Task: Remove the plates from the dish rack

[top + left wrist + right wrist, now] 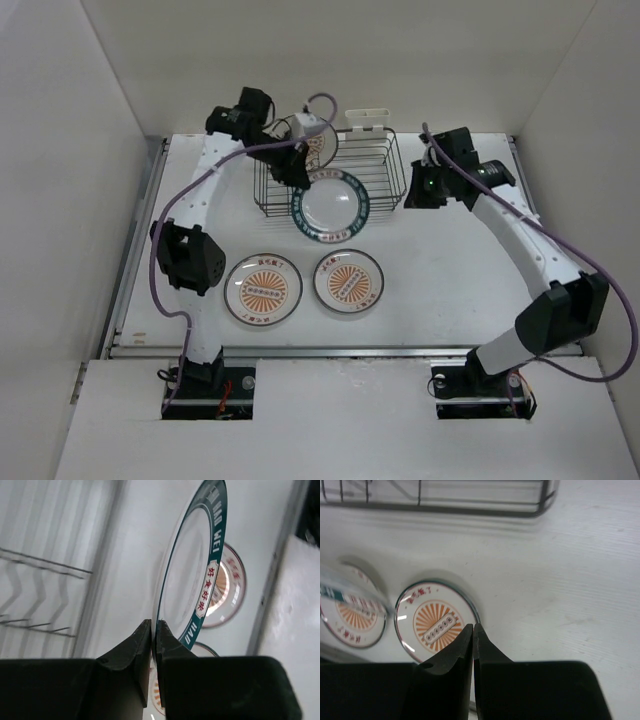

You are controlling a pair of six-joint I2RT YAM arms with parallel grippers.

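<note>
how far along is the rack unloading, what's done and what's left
Done: two sunburst plates lie flat on the table. In hand: the left hand is shut on the rim of the teal-rimmed plate, at the near side of the dish rack. Left: another plate seems to stand in the rack beside that wrist. The right hand is shut and empty.

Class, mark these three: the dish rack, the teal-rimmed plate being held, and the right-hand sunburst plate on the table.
dish rack (375,165): top view, right part of the wire basket.
held teal-rimmed plate (187,580): left wrist view, white centre.
right-hand sunburst plate (348,280): top view, orange centre.
</note>
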